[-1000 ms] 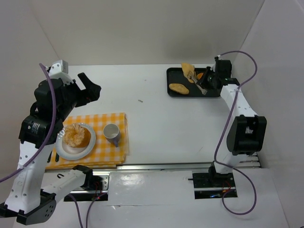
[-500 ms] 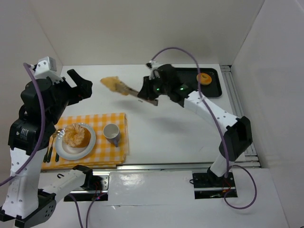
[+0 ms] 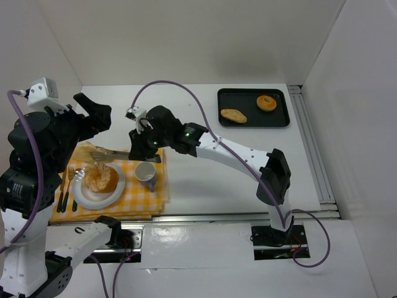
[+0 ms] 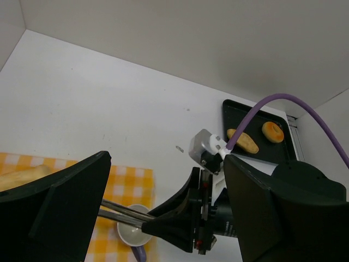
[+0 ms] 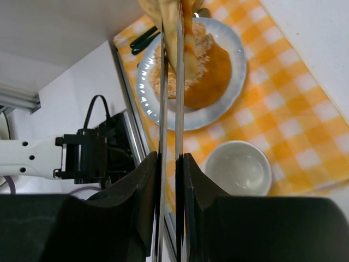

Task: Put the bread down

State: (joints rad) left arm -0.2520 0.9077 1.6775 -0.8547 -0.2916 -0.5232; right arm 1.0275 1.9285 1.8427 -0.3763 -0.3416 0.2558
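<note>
White walls close in a white worktop [image 3: 205, 149]. On its far right lies a black rectangular tray [image 3: 276, 116] that carries an oblong tan bread roll [image 3: 234, 115] and, beside it, an orange ring-shaped pastry [image 3: 267, 102]. At the near left a yellow-and-white checked cloth [image 3: 133, 194] is spread out. On it stand a white round plate [image 3: 120, 181] with a round sugared bun [image 3: 99, 178] and, just to the right of the plate, a small pale cup [image 3: 145, 171]. Dark-handled cutlery [image 3: 64, 194] lies along the cloth's left edge.

The right arm reaches across the worktop towards the left. The right claw [image 5: 169, 164] is closed narrow on a pair of long metal tongs [image 5: 162, 98], whose two blades run out between its fingers. At their tips the tongs pinch a flat, pale brown slice of bread [image 3: 92, 150]. The slice hangs over the far-left part of the plate, above the cloth and close to the bun. Whether it touches the bun or the plate cannot be told.

The left arm is raised at the left side. The left claw [image 4: 163, 164] stands wide with nothing between its fingers, above the far edge of the cloth.
</note>
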